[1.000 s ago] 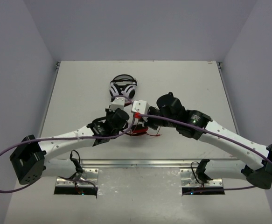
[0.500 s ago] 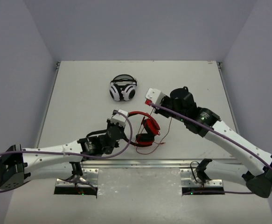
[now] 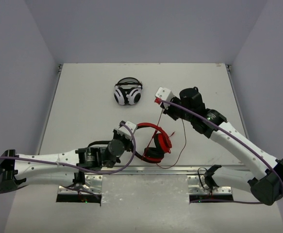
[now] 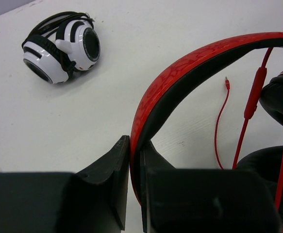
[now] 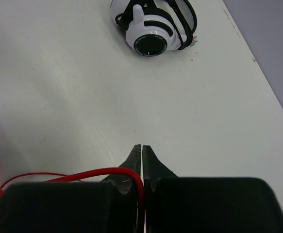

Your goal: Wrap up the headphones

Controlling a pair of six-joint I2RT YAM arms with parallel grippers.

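Observation:
The red headphones [image 3: 156, 141] are held up above the table near its front centre, their black ear cushions to the right. My left gripper [image 3: 129, 131] is shut on the left end of their headband [image 4: 199, 56], which is pinched between the fingers at my left gripper [image 4: 135, 141]. The thin red cable [image 3: 183, 138] runs up from the ear cups to my right gripper [image 3: 157, 100], which is held farther back and to the right. In the right wrist view my right gripper [image 5: 142, 148] is shut on the cable [image 5: 97, 172]. The cable's plug end [image 4: 226, 82] lies on the table.
White-and-black headphones [image 3: 128, 92] sit farther back at the centre, also in view as the white-and-black headphones [image 4: 61, 46] and the white-and-black headphones [image 5: 153, 26]. A metal rail [image 3: 146, 170] runs along the near edge. The table's right edge [image 5: 258, 63] is close to the right arm.
The two grippers have drawn apart. The left one pulled the headband toward the near edge. The right one moved back and to the right with the cable, drawing it out.

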